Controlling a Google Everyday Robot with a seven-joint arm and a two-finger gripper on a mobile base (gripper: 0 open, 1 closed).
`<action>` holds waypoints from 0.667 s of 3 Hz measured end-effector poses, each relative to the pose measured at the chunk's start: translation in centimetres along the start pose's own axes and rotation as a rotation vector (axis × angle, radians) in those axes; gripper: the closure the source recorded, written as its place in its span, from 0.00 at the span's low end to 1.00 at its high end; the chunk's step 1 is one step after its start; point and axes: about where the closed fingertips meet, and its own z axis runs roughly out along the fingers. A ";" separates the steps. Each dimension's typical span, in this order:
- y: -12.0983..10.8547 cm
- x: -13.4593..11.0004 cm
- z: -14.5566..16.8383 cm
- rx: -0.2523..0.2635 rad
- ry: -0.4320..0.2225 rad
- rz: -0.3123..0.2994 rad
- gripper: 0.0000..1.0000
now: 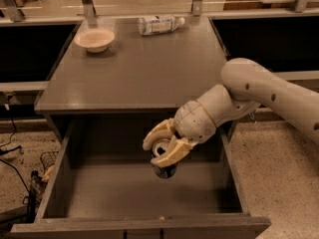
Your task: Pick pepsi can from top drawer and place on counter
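— Where is the can sitting right now?

— I am holding the small dark blue drink can with the silver top (165, 172) between my two cream-coloured fingers (160, 133). They are clamping its upper part, one on each side, with only the can's width between them. It is hanging inside the wide grey box-shaped top drawer (124, 195), seemingly clear of the floor. It is a little right of the middle and below the front edge of the flat grey tabletop (139, 73).

— Which way is it pointing?

— Its long axis is standing close to upright. It is tipping slightly, so the silver top is facing up and toward the camera and the dark bottom is pointing down at the drawer floor.

— What is worrying you from here?

— Two things, as I am judging it. I am gripping high on a smooth round wall, so the can could slip or swing if I rise too sharply. The tabletop's edge is also sitting just behind my wrist. Lifting straight up risks knocking the can against it, so I am thinking of coming outward first.

— And up top?

— The shallow cream bowl (94, 38) and the clear plastic bottle with the white label (159, 24), lying on its side, are sitting near the back. They are well apart from the front area, so I am expecting little trouble there.
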 end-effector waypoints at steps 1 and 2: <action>0.0 0.0 0.0 0.000 0.000 0.000 1.00; -1.5 0.7 -0.5 0.009 -0.011 0.022 1.00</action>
